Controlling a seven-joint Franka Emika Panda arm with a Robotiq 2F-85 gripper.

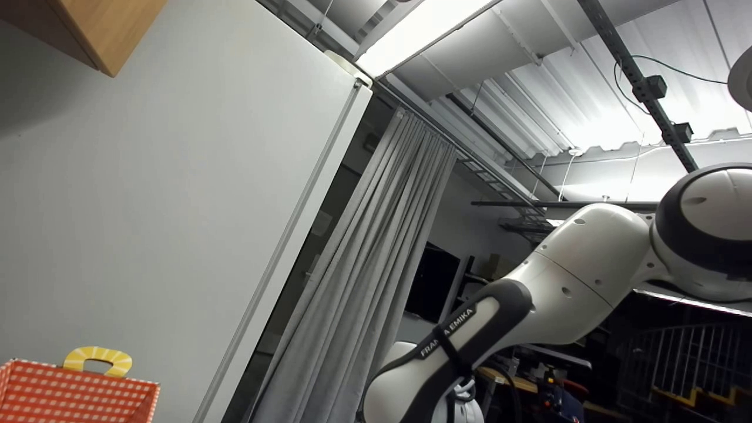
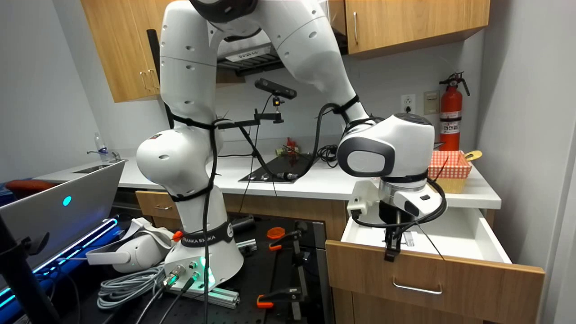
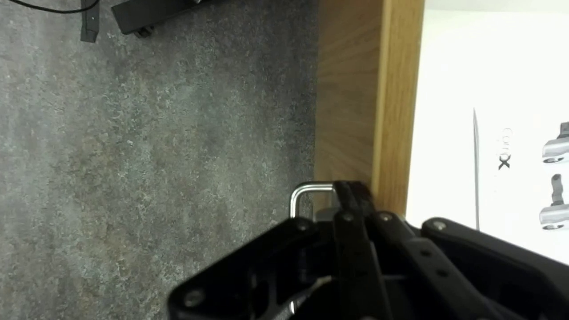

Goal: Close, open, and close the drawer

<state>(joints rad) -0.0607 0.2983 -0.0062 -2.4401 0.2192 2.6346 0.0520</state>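
Observation:
The drawer stands open, with a wooden front (image 2: pixel 486 283), a white inside (image 2: pixel 468 229) and a silver bar handle (image 2: pixel 417 289). In the wrist view the wooden front (image 3: pixel 349 89) runs up the picture, the handle (image 3: pixel 311 187) is partly hidden behind my fingers, and the white inside (image 3: pixel 471 58) is at right. My gripper (image 2: pixel 390 255) points down at the top edge of the drawer front in an exterior view. In the wrist view its black fingertips (image 3: pixel 353 189) are together, with nothing seen between them, over the wooden front beside the handle. I cannot tell whether they touch it.
A white card or box with pictures of small metal parts (image 3: pixel 554 151) lies in the drawer. A red checkered basket (image 2: pixel 450 165) stands on the white counter (image 2: pixel 483 191) above the drawer; it also shows in an exterior view (image 1: pixel 76 396). A fire extinguisher (image 2: pixel 451 118) is behind it. A grey wall (image 2: pixel 526 135) is at right.

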